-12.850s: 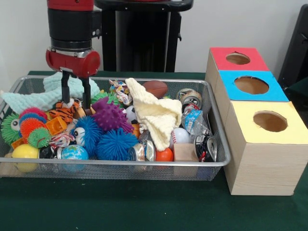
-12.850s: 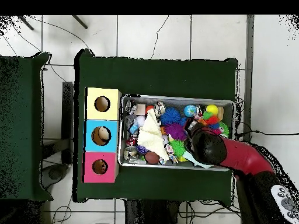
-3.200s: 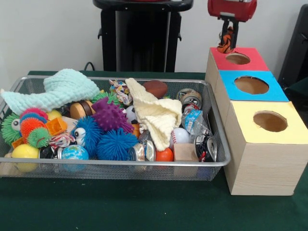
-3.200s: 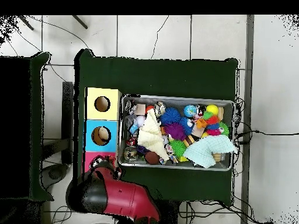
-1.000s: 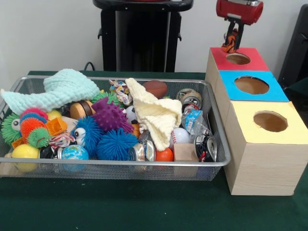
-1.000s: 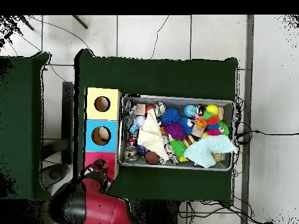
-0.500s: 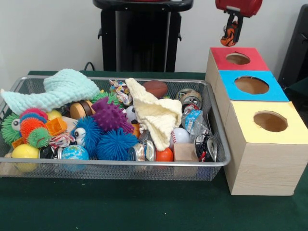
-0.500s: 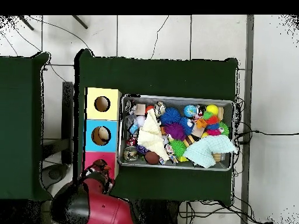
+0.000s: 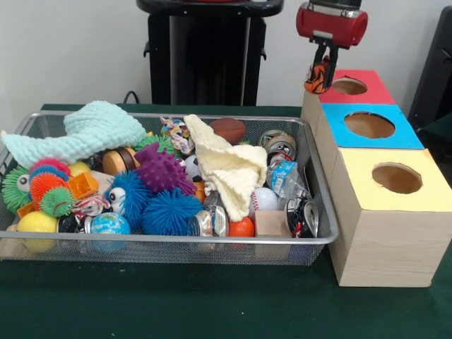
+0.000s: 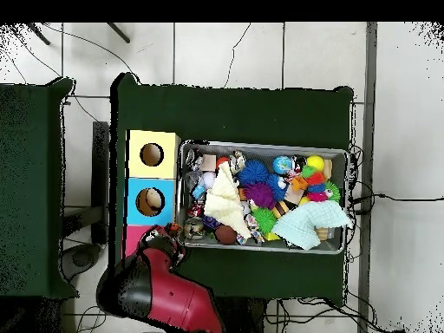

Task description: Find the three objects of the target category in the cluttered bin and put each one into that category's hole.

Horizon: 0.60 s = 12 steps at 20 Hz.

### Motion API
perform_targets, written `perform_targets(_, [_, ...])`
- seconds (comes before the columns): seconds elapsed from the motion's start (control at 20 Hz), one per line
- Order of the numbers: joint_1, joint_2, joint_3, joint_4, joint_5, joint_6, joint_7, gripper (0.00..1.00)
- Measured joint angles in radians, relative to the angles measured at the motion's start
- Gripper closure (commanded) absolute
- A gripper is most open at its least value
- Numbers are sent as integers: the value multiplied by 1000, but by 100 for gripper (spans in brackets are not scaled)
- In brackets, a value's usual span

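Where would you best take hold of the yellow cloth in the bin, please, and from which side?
Probably at the raised fold of the yellow cloth, coming straight down from above. It lies draped over the other objects in the bin, with a ridge running toward the back, so its top stands free while its edges hang among the clutter.

Red arm (image 9: 331, 23) high, vertical, jaws closed on something

Dark green tablecloth (image 9: 212, 304) (under everything); black stand (image 9: 205, 56) behind, pale wall (image 9: 63, 49), tiled floor (image 10: 234, 52)
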Motion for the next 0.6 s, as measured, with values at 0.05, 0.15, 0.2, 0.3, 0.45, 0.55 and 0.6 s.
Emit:
perform_targets(0.05, [-2, 12, 6, 0, 0, -23, 0, 100])
perform_targets(0.15, [0, 31, 15, 0, 0, -49, 0, 100])
perform_targets(0.2, [3, 41, 21, 0, 2, -57, 0, 100])
perform_targets(0.3, [11, 49, 23, 0, 13, -63, 0, 100])
perform_targets(0.45, [21, 50, 20, 0, 37, -66, 0, 100])
perform_targets(0.55, [32, 50, 16, 1, 58, -66, 0, 100])
perform_targets(0.6, [36, 50, 15, 1, 65, -66, 0, 100])
